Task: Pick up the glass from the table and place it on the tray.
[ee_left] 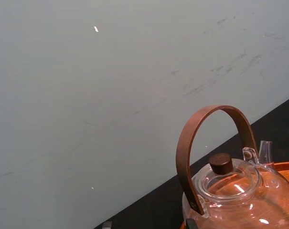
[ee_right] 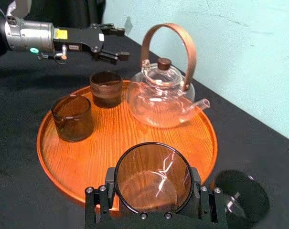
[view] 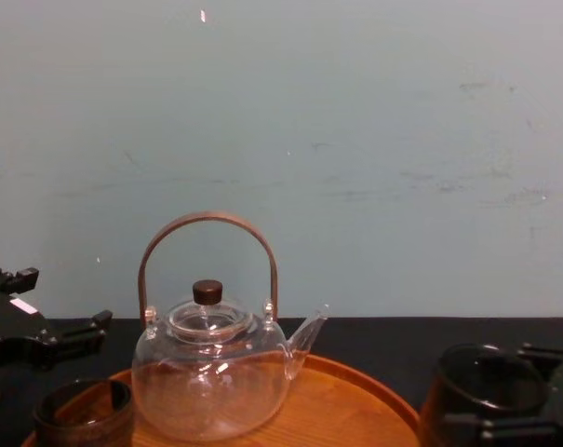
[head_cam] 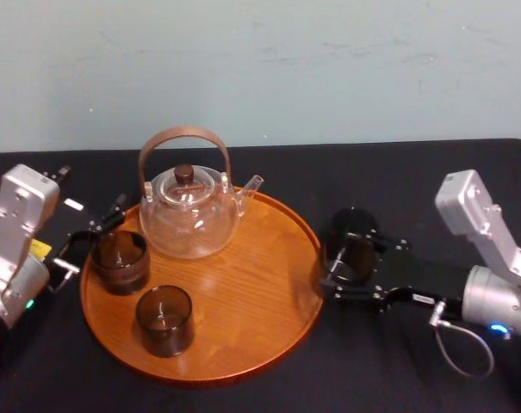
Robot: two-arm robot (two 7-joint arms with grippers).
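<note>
Crowding the tray (head_cam: 251,284) beside gripped glass (head_cam: 350,245): teapot (head_cam: 189,222), cups (head_cam: 164,320).

silver arm casings (head_cam: 23,206), black fingers (ee_right: 111,31), yellow label (ee_right: 60,34), looped grey cable (head_cam: 443,346)

Teapot (head_cam: 189,215) on tray (head_cam: 260,288), glass (head_cam: 350,245) right of it

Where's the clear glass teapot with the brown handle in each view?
Head view: the clear glass teapot sits left of centre, on the far side of the round orange-brown wooden tray.
Left wrist view: teapot close up, against the pale wall.
Right wrist view: teapot on the tray's wall side.
Chest view: teapot low, left of centre.
Shared landmark: that tray.
</note>
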